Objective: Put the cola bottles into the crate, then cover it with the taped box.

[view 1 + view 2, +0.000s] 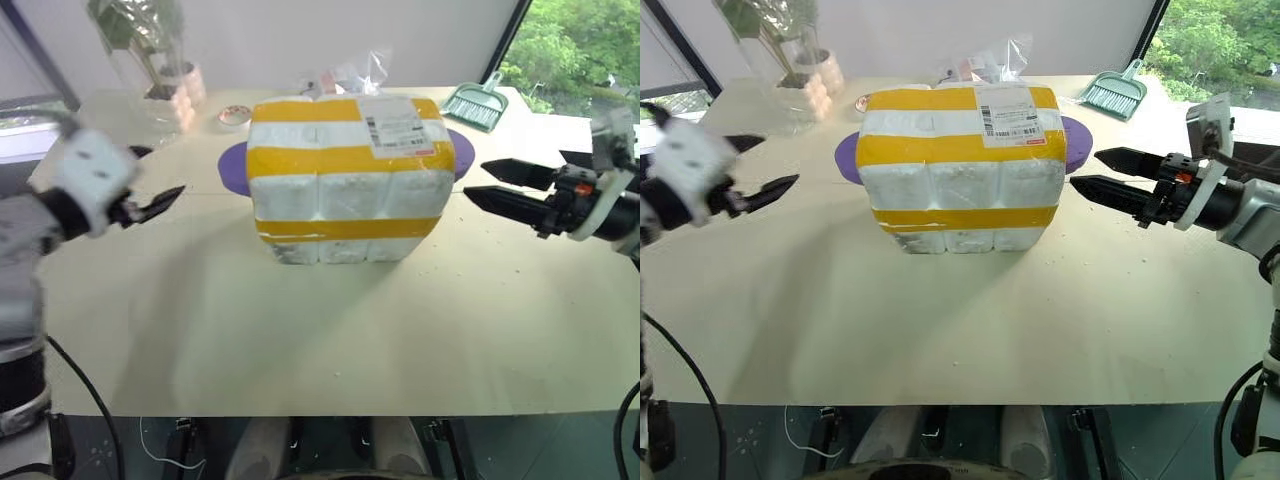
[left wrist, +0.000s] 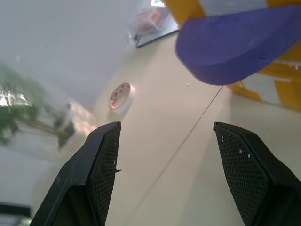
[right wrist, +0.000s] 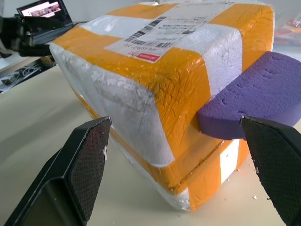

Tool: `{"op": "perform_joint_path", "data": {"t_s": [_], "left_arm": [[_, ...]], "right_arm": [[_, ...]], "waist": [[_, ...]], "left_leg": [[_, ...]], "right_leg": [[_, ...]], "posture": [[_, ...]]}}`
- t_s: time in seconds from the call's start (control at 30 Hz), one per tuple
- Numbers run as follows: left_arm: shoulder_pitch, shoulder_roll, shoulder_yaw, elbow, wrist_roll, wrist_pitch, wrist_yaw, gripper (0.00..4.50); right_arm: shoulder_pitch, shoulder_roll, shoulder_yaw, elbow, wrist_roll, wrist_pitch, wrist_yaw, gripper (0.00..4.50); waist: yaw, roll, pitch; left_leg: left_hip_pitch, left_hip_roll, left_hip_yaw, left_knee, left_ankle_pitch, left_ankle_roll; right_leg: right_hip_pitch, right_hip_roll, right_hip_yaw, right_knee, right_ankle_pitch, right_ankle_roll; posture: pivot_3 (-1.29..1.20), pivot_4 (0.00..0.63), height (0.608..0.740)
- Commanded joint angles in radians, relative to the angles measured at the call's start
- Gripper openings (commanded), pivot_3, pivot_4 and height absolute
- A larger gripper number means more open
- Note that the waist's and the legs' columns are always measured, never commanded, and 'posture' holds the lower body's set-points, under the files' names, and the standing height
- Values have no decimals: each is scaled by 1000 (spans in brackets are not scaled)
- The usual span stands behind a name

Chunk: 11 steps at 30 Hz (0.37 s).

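Left gripper (image 1: 157,178): jaws wide, empty, off the box's left side.
Right gripper (image 1: 483,182): jaws wide, empty.
Taped box (image 1: 345,180): between both grippers, untouched.

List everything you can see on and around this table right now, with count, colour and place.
taped box: one, white foam with yellow bands and a shipping label, table centre.
purple foam pieces: two, one on each side of the box.
tape roll: one, white and red, far left of the box.
vase with plant: one, clear, far left corner.
dustpan: one, green, far right.
plastic bag: one, clear, behind the box.
table: one, beige.
left tool: black, open, left of the box.
right tool: black, open, right of the box.
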Motion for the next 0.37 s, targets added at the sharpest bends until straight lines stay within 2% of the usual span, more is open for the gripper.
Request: {"op": "perform_joint_path", "data": {"t_s": [0.03,0.17,0.37], "left_arm": [[97,133,196,94,-272,254,-242,3285],[204,260,229,144,-373,304,-368,3285],[195,305,234,146,-472,338,-342,3285]], "right_arm": [[8,-40,-15,-19,-24,-46,64,4500],[-16,-57,42,35,-100,-116,123,4500],[-98,-45,109,115,-165,-161,165,4500]], "waist": [[-9,0,0],[-14,0,0],[-15,0,0]], "left_leg": [[0,0,0,0,0,0],[1,0,0,0,0,0],[8,0,-1,-2,-1,-1]], "right_leg": [[0,1,0,0,0,0],[2,0,0,-1,-1,0],[8,-2,0,-2,-2,-3]], "posture": [[0,150,738],[0,150,738],[0,150,738]]}}
